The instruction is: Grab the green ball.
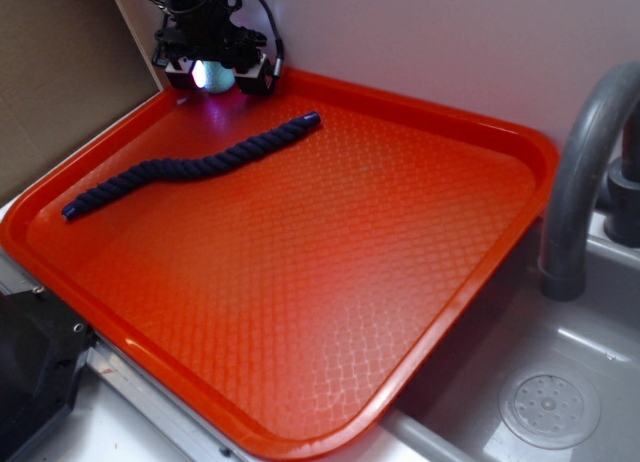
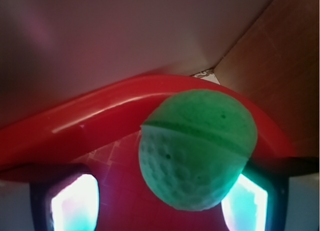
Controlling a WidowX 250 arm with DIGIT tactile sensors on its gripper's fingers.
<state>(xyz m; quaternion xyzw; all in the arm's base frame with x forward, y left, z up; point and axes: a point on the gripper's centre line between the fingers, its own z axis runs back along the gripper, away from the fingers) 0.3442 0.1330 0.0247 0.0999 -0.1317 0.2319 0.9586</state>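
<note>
The green ball (image 2: 197,151) is sitting between the fingers (image 2: 75,206) at the far corner of the red tray (image 1: 300,282), not yet clamped. It is looking light, slightly soft and dimpled; gripping across its widest part is safest. The blue rope (image 1: 190,167) is lying nearby, apart.

ball (image 1: 212,76) between open gripper (image 1: 218,78) fingers, rope (image 1: 190,167) on tray (image 1: 400,282)

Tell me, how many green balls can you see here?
1. The green ball sits between the gripper's fingers at the red tray's far corner. Nothing seems to hide another.
</note>
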